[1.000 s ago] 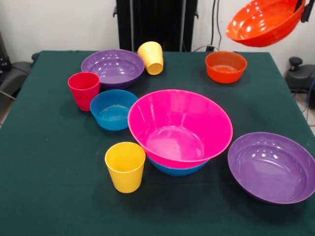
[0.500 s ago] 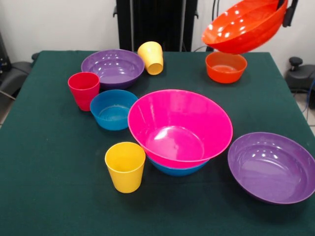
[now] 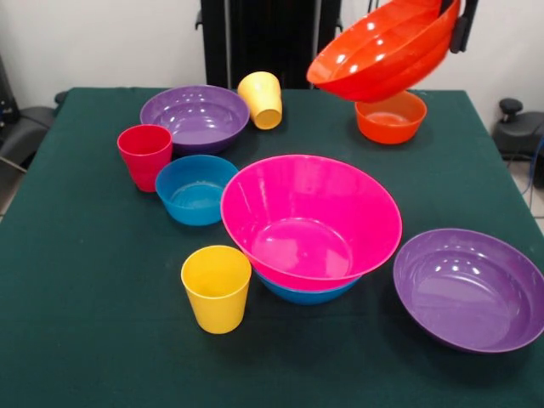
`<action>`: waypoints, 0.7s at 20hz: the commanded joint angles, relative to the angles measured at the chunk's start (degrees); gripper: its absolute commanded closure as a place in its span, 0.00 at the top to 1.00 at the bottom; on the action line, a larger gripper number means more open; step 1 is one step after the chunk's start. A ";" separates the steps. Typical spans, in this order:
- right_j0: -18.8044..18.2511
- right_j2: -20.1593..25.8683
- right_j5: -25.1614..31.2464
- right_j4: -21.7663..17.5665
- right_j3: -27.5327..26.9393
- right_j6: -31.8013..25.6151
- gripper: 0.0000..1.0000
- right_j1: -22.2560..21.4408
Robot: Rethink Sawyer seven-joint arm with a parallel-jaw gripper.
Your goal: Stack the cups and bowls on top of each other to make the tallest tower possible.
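My gripper (image 3: pixel 457 19) is shut on the rim of a big orange bowl (image 3: pixel 382 53) and holds it tilted in the air at the top right, above a small orange bowl (image 3: pixel 391 119). The tower stands mid-table: a big pink bowl (image 3: pixel 310 217) nested in a blue bowl (image 3: pixel 308 294). Another blue bowl (image 3: pixel 195 189) sits to its left beside a red-pink cup (image 3: pixel 145 155). One purple bowl (image 3: pixel 195 115) is at the far left, another (image 3: pixel 472 289) at the near right. A yellow cup (image 3: pixel 217 287) stands upright in front. A second yellow cup (image 3: pixel 261 99) lies tipped beside the far purple bowl.
The green table (image 3: pixel 76 280) carries everything. The robot's black pedestal (image 3: pixel 268 38) stands at the far edge. The near-right purple bowl sits close to the table's right edge. Dark equipment (image 3: pixel 518 127) is off the table at the right.
My gripper has carried the big orange bowl leftward from the top right corner, so it now hangs over the small orange bowl. Nothing on the table has moved.
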 commanded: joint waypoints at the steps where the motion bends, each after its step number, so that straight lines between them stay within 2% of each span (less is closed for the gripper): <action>1: -4.03 9.10 9.44 -6.78 -7.54 -15.17 0.00 2.60; 14: -10.35 16.62 10.84 -11.46 -17.47 -18.39 0.00 10.86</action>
